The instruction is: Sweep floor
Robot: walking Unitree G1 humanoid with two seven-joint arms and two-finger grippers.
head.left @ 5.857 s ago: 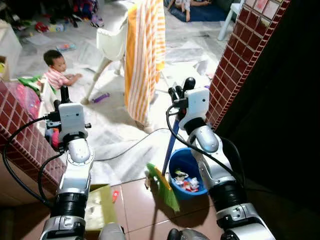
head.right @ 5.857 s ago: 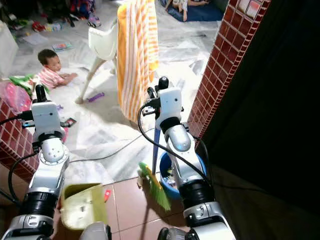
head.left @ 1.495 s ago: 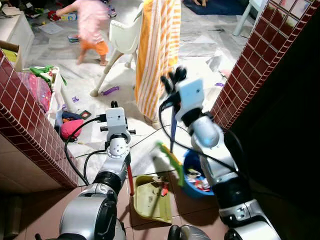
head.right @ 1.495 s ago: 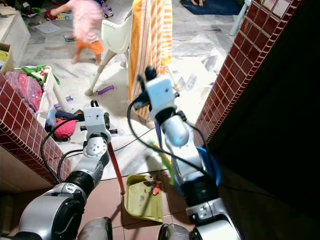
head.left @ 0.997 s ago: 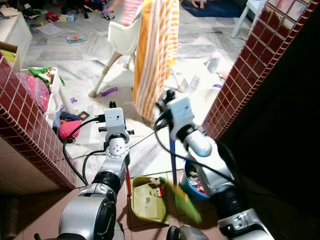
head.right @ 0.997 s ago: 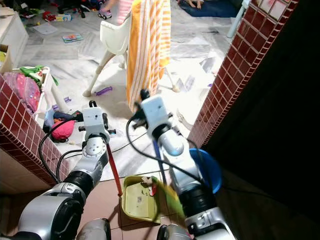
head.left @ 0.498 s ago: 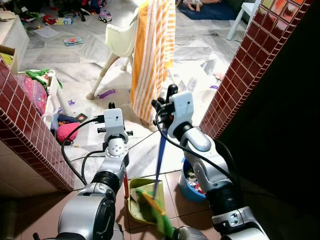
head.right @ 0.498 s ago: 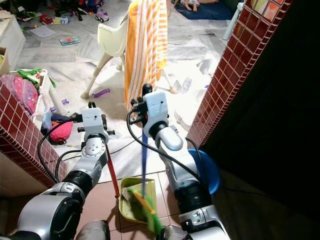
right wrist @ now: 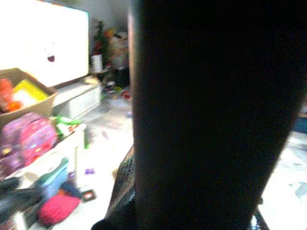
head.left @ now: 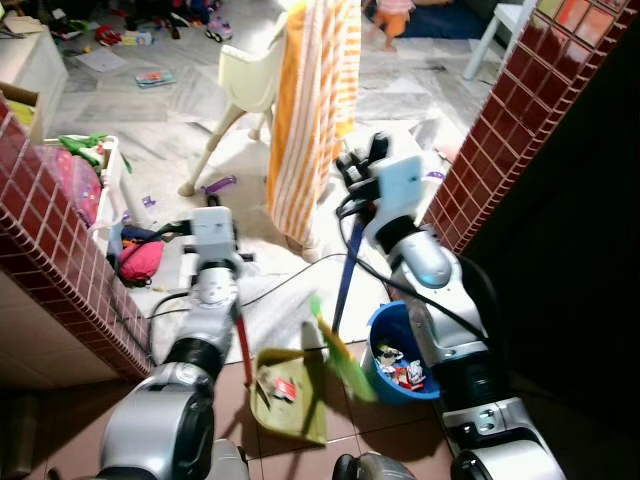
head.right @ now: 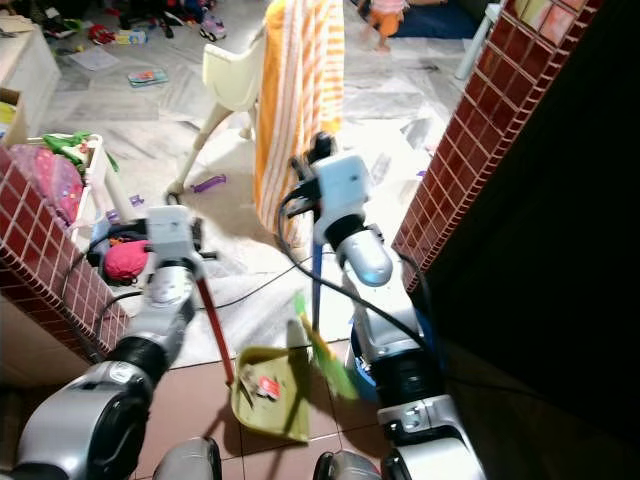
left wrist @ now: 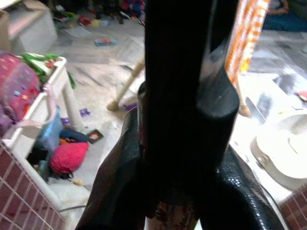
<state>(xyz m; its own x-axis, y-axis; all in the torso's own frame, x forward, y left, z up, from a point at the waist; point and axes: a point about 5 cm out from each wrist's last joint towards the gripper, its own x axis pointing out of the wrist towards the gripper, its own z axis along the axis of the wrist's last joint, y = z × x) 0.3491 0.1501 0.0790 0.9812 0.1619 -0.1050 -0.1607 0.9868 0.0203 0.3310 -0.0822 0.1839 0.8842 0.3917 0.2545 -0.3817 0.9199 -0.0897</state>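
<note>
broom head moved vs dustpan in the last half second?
Yes. The green broom head has swung from over the dustpan toward the blue bucket, now beside the pan's right edge.

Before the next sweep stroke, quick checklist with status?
1. Right hand on the blue broom handle: ok, handle runs down from it.
2. Left hand on the red dustpan handle: ok.
3. Dustpan flat on the floor: ok, litter lies inside.
4. Green bristles touching the floor: cannot tell, blurred.
5. Blue bucket clear of the stroke: not ok, it sits right beside the bristles.
6. Black cable on the floor clear of the broom: cannot tell.
</note>
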